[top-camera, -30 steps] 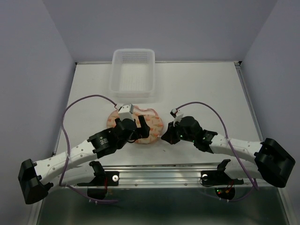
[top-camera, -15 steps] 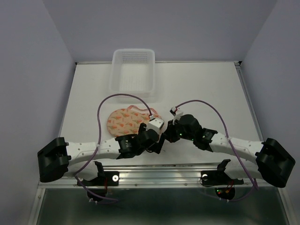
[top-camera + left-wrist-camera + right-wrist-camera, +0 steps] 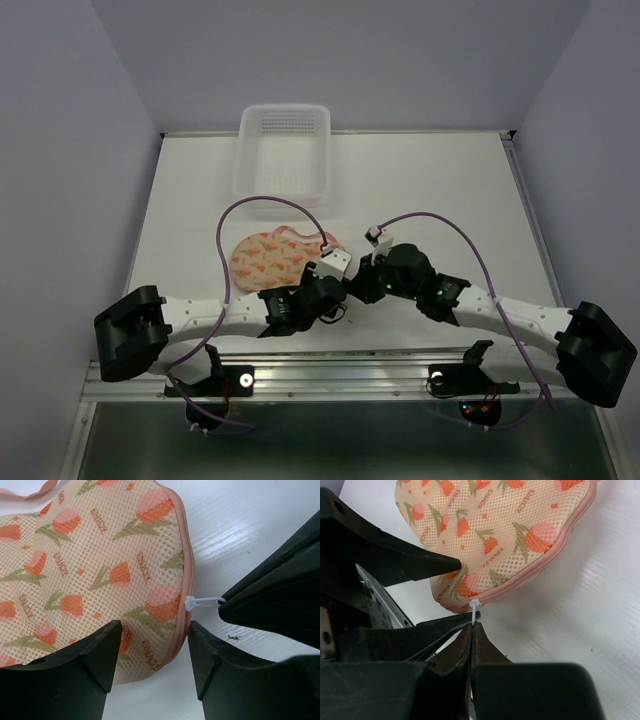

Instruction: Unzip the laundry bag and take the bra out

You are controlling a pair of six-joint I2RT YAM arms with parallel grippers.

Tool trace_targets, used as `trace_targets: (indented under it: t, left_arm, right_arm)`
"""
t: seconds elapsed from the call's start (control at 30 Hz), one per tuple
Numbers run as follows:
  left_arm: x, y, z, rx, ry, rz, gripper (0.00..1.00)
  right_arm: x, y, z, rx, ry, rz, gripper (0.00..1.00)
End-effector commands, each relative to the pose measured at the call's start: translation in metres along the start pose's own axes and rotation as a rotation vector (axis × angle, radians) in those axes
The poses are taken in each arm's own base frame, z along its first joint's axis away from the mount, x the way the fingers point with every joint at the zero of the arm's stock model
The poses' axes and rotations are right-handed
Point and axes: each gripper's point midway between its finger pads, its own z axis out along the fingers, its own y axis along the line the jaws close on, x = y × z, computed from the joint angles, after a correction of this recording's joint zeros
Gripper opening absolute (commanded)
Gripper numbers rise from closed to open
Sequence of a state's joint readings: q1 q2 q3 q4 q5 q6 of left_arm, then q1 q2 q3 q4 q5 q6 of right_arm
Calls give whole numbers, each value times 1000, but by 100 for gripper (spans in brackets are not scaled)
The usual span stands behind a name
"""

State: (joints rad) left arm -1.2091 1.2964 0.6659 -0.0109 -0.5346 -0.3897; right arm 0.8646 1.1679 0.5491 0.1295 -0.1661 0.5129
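Note:
The laundry bag lies on the white table near the front, cream mesh with orange tulip prints and a pink zipper edge; it fills the left wrist view and shows in the right wrist view. Its zipper is closed. My right gripper is shut on the white zipper pull tab, which also shows in the left wrist view. My left gripper is open, its fingers straddling the bag's near edge beside the tab. The bra is hidden.
A white perforated plastic basket stands at the back of the table, beyond the bag. A metal rail runs along the table's front edge. The two grippers sit tip to tip at the bag's right end.
My left arm has swung from over the bag's middle to its right front edge and lowered its open fingers around that edge. The right gripper has stayed on the pull tab.

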Motion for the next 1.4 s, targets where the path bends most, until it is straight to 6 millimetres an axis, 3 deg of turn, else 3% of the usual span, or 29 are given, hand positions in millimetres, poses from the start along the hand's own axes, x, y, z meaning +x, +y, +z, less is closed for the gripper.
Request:
trace_targets:
  t: [0.0,0.13,0.17,0.3,0.53,0.63,0.83,0.97,1.1,1.13,1.2,1.23,1.37]
  left_arm:
    - [-16,-5,5,-20,-41,-7,55]
    - [-19,-7,2,-1,-47,-29,31]
    - [-20,-7,-1,8,-52,-36,20]
    - [-19,-7,-7,38,-66,-68,4]
    - [-6,-13,-14,119,-66,-107,4]
    - [2,-16,-16,141,-49,-101,6]
    - [7,-16,-17,145,-45,-107,13]
    - [-15,-21,-19,145,-79,-75,13]
    - [-24,-27,-23,181,-91,-42,13]
    - [-25,-25,-23,172,-93,-43,13]
    - [-26,-23,-27,175,-100,-60,13]
    - [-23,-21,-28,173,-98,-67,13]
    - [-25,-18,-36,197,-123,-114,13]
  right_arm:
    - [-25,19,-7,-48,-69,-23,1]
    - [-30,5,-10,28,-103,-27,1]
    - [-32,1,-11,50,-110,-34,1]
    - [-40,-22,-20,188,-157,-34,1]
    - [-62,-71,-46,452,-266,-6,1]
    - [-73,-76,-55,482,-296,-13,1]
    - [-83,-53,-56,376,-270,-110,1]
    - [-66,-24,-46,196,-170,-157,1]
    - [-41,-8,-32,53,-93,-173,30]
    - [-47,1,-29,2,-128,-163,44]
    - [-44,6,-26,-34,-135,-149,56]
    - [-47,12,-25,-66,-143,-142,68]
    - [-58,15,-18,-74,-156,-124,82]
